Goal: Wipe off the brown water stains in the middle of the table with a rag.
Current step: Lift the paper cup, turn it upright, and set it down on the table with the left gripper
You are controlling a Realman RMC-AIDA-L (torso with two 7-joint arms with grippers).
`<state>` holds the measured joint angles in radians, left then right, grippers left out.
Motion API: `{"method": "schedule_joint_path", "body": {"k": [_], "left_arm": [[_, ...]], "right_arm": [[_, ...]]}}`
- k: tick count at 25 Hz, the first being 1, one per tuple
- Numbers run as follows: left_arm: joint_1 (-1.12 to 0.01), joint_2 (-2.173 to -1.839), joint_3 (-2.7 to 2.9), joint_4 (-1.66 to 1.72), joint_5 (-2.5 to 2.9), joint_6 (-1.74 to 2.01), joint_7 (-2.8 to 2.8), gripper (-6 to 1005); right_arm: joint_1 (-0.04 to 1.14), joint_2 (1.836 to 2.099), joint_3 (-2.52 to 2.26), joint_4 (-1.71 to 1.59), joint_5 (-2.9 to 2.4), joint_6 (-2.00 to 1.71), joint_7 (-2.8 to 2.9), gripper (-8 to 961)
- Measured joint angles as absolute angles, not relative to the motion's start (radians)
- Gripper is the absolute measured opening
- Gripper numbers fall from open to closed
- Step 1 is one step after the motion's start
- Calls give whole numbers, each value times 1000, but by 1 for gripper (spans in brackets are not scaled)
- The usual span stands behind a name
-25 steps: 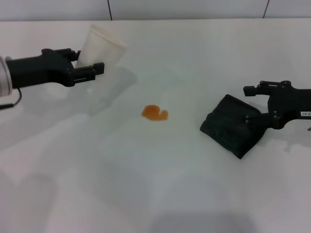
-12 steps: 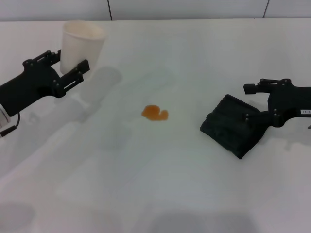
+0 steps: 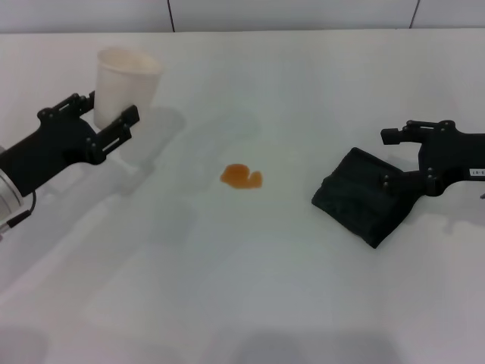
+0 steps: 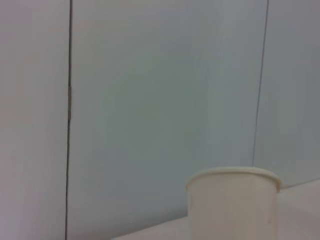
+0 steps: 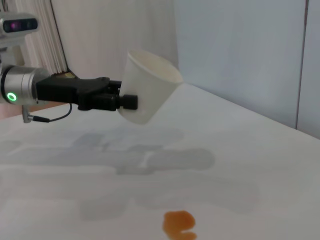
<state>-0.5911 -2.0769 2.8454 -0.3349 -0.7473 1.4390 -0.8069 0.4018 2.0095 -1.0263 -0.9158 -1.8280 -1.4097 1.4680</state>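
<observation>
The brown water stains (image 3: pixel 241 177) form one small orange-brown blotch in the middle of the white table (image 3: pixel 250 288); the right wrist view shows this blotch (image 5: pixel 179 224) too. The dark rag (image 3: pixel 362 197) lies folded to the right of it. My right gripper (image 3: pixel 389 160) is open at the rag's right edge, one finger hovering over the cloth. At the far left, my left gripper (image 3: pixel 102 111) is shut on a white paper cup (image 3: pixel 125 76), held nearly upright, well away from the stain. That cup also shows in the left wrist view (image 4: pixel 232 202) and the right wrist view (image 5: pixel 147 92).
A pale wall (image 3: pixel 288 14) runs along the table's far edge. Bare tabletop lies between the stain and the rag, and in front of both.
My left arm has carried the cup to the left and turned it from tilted to nearly upright. The right gripper, the rag and the stain have not moved.
</observation>
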Motion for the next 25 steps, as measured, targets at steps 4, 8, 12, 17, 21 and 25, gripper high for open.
{"method": "schedule_joint_path", "body": {"k": [4, 8, 12, 17, 21, 25], "left_arm": [[-572, -2078, 2845, -327, -747, 1435, -774, 614], [-555, -2079, 2845, -317, -747, 1434, -766, 612], [-540, -2079, 2845, -316, -747, 1430, -765, 612], [-524, -2078, 2846, -306, -747, 1407, -765, 612], [-516, -2078, 2846, -304, -747, 1405, -765, 612], [-517, -2078, 2846, -304, -738, 1390, -767, 612]], "right_arm": [[403, 2009, -1026, -917, -1826, -1410, 1468, 856], [405, 2009, -1026, -917, -1823, -1410, 1468, 856], [405, 2009, -1026, -917, -1817, -1410, 1468, 856], [405, 2009, -1026, -917, -1815, -1411, 1468, 856], [405, 2008, -1026, -917, -1813, -1412, 1468, 856], [405, 2008, -1026, -917, -1812, -1414, 1468, 856]]}}
